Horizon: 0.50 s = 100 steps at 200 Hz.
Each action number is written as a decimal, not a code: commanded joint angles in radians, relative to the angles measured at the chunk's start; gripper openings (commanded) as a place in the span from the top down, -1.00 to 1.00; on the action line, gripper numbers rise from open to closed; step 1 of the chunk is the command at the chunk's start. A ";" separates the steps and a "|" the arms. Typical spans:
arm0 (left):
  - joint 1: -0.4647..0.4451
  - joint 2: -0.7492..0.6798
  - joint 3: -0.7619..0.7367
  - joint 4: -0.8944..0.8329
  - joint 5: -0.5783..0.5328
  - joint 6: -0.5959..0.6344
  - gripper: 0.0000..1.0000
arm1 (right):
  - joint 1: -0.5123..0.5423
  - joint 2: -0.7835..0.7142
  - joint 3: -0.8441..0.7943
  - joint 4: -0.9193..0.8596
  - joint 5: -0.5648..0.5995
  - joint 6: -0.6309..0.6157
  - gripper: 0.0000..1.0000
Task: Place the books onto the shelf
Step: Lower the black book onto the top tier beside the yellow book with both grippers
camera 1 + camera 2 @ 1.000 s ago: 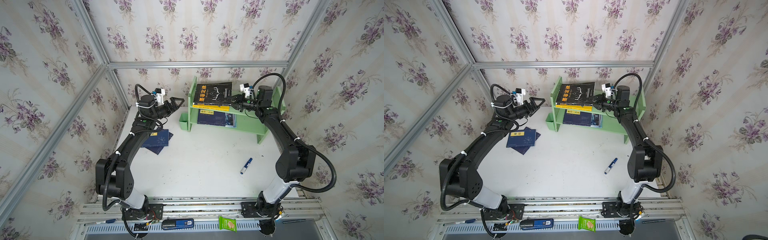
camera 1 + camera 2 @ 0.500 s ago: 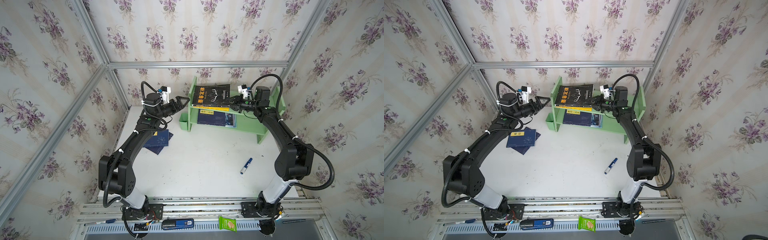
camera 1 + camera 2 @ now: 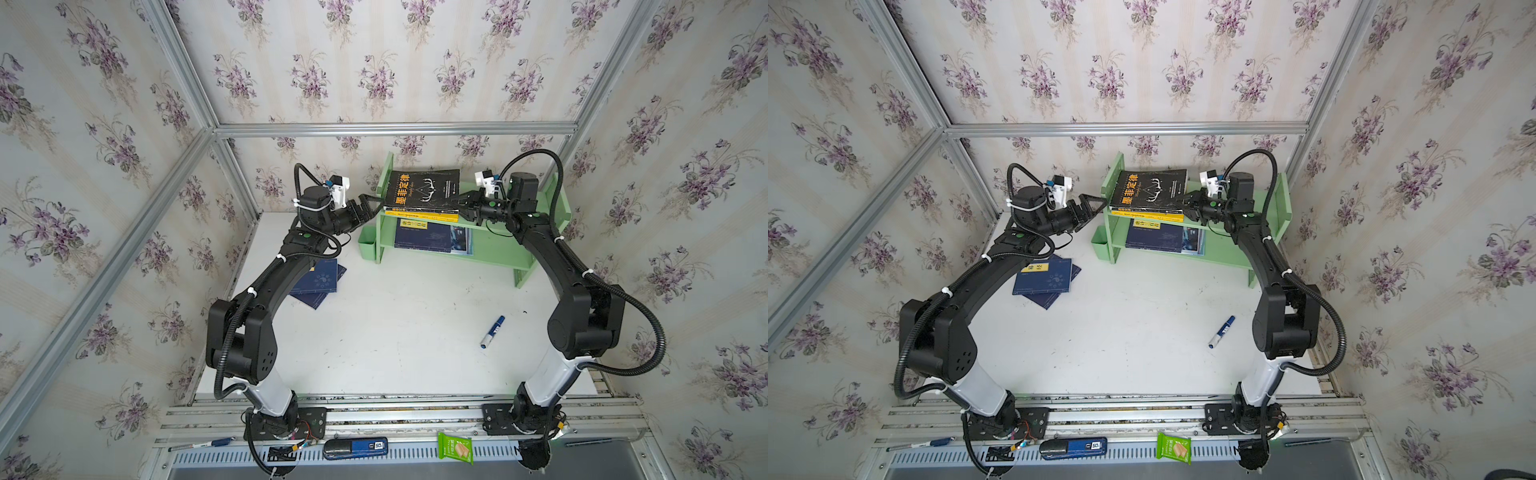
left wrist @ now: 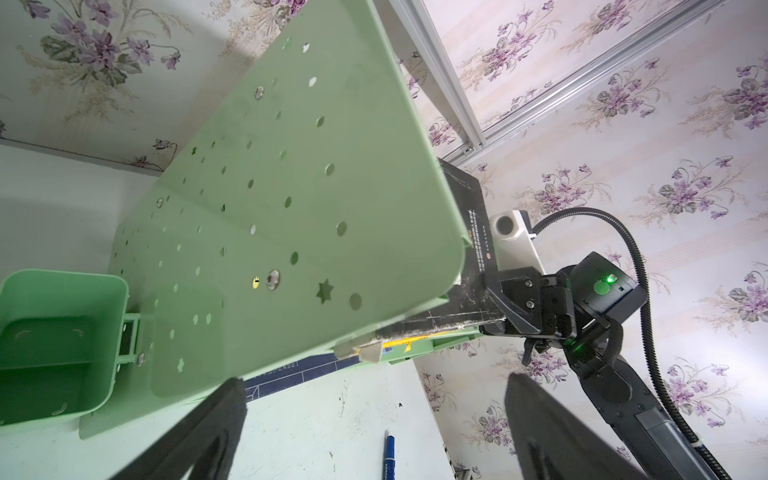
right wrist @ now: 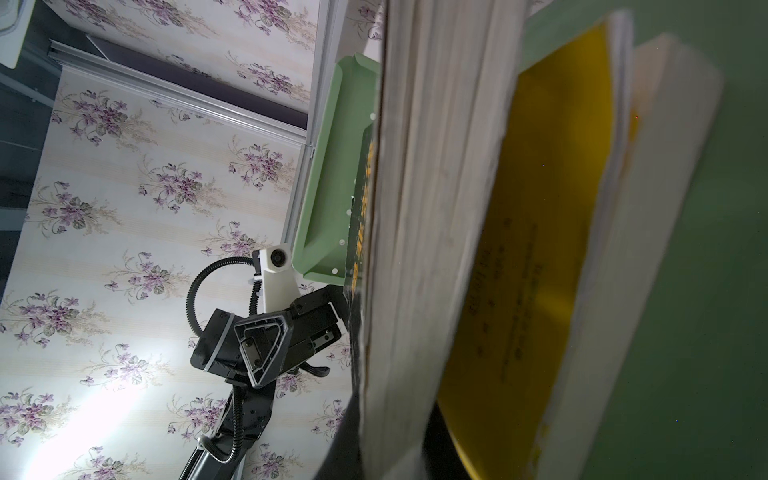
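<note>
On the upper tier of the green shelf [image 3: 498, 249] I am laying the black book [image 3: 424, 187] flat over the yellow book [image 3: 419, 215], my right gripper [image 3: 463, 203] clenched on its corner to steer it, my left gripper [image 3: 372, 206] gaping empty just outside the shelf, likely to steady it.

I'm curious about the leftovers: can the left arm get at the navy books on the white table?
Probably yes: the left arm's fingers stand open and empty, and the thin navy books lie flat close to its forearm with nothing on top.
</note>
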 commanded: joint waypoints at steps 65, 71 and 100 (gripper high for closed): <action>-0.023 0.053 0.067 0.000 -0.017 0.000 -0.98 | -0.005 -0.009 0.037 -0.028 0.004 -0.068 0.98; -0.025 0.057 0.070 0.000 -0.017 -0.002 -0.98 | -0.007 -0.009 0.037 -0.028 0.003 -0.067 0.98; -0.026 0.067 0.077 -0.001 -0.016 -0.005 -0.98 | -0.009 -0.007 0.030 -0.022 -0.004 -0.063 0.98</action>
